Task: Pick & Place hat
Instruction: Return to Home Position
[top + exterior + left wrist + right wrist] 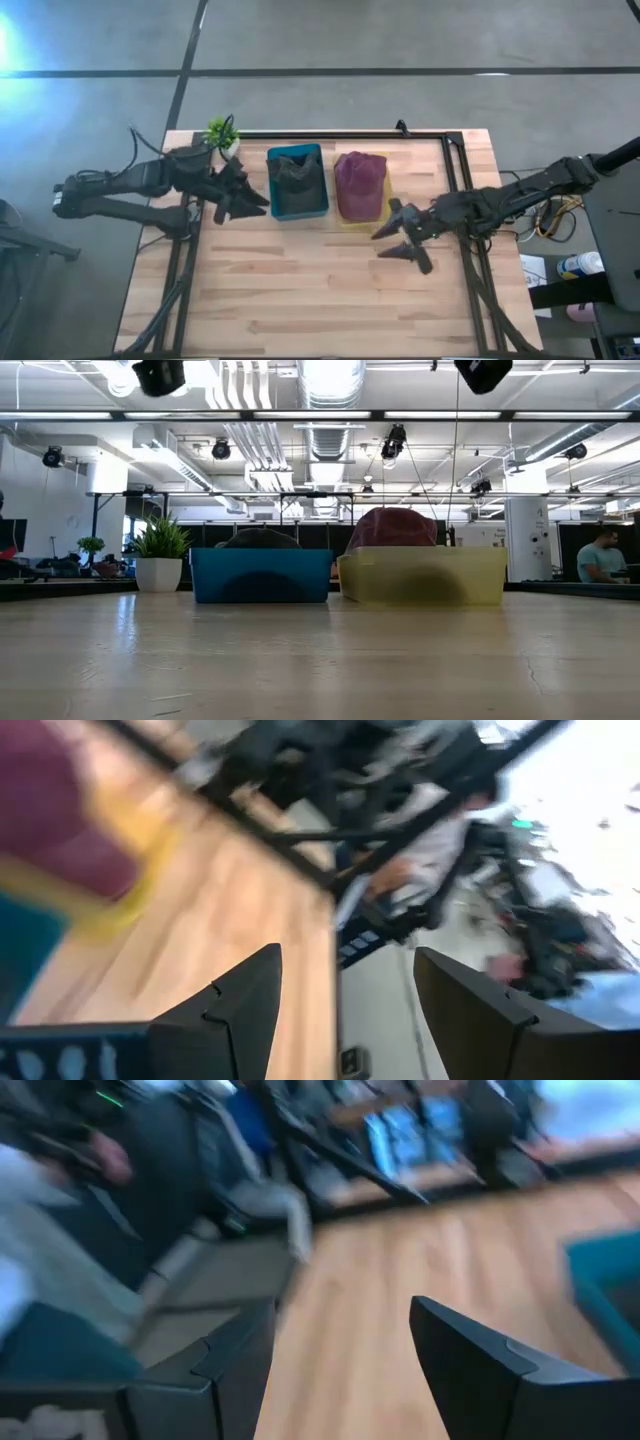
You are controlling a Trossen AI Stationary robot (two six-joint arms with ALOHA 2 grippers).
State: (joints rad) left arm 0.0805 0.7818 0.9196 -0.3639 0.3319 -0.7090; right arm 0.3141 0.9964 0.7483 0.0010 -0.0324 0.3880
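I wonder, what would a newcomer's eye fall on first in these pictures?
Most striking is the red cap heaped in the yellow bin, beside the blue bin holding a gray cap, at the far middle of the table. The left arm and right arm flank them, jaws open and empty.

The table [320,290] is light wooden planking, bare over its front half and middle. A blue bin [260,575] and a yellow bin [420,575] stand just beside each other near the middle of the back edge. A potted plant [160,555] stands near the back left corner. Black rails [340,134] run along the back edge and down both sides.
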